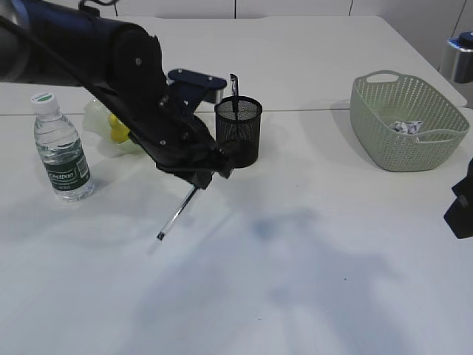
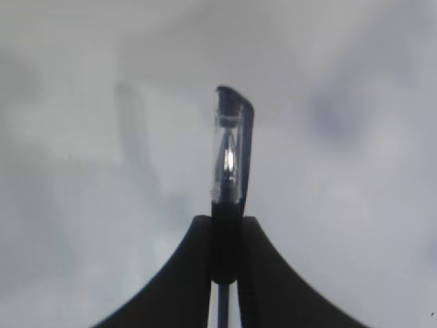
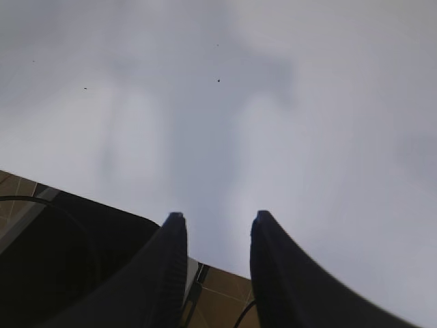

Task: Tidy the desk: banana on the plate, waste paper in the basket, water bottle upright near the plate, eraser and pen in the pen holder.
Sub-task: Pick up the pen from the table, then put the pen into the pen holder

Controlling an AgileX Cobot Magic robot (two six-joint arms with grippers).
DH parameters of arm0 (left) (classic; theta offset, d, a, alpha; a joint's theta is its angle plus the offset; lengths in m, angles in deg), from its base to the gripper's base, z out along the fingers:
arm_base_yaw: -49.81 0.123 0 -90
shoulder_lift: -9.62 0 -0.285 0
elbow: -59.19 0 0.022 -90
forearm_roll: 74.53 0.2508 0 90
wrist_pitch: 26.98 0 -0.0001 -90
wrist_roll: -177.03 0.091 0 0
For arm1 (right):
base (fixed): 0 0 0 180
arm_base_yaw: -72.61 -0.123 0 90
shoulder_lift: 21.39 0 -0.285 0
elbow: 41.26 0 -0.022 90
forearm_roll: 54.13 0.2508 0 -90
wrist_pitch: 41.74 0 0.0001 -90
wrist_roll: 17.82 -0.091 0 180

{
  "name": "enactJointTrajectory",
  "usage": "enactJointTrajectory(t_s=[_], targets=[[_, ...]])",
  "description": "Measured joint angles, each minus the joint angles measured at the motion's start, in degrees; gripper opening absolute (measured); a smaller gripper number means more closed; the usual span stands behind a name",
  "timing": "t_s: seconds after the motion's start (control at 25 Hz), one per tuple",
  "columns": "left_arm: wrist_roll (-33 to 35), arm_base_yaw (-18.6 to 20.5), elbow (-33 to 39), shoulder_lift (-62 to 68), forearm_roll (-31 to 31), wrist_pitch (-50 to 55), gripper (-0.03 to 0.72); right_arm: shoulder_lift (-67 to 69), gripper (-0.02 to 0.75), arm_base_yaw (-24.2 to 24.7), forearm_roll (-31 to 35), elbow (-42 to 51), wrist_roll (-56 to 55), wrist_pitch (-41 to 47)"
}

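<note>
Pen step: I had the left pincer [image 1: 209, 176] clenched on the pen [image 1: 177, 214].
It hung tip-down beside the pen holder [image 1: 239, 131]; next I needed lift, then drop in.

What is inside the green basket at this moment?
Inside the green basket, crumpled white paper lies near its front wall. The front wall hides the rest of the bottom.

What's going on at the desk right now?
The left end effector is shut on the pen, holding it slanted beside the pen holder. The water bottle stands upright, and waste paper lies in the basket. The right end effector is open and holds nothing.
</note>
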Motion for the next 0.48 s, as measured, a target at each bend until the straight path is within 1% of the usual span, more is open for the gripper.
enactJointTrajectory(t_s=[0.24,0.48], targets=[[0.0,0.0,0.1,-6.2,2.4,-10.0,0.043,0.0,0.239,0.0,0.0,0.0,0.0,0.0],[0.0,0.0,0.1,-7.2,3.3,-24.7,0.043,0.0,0.239,0.0,-0.5,0.0,0.0,0.1]])
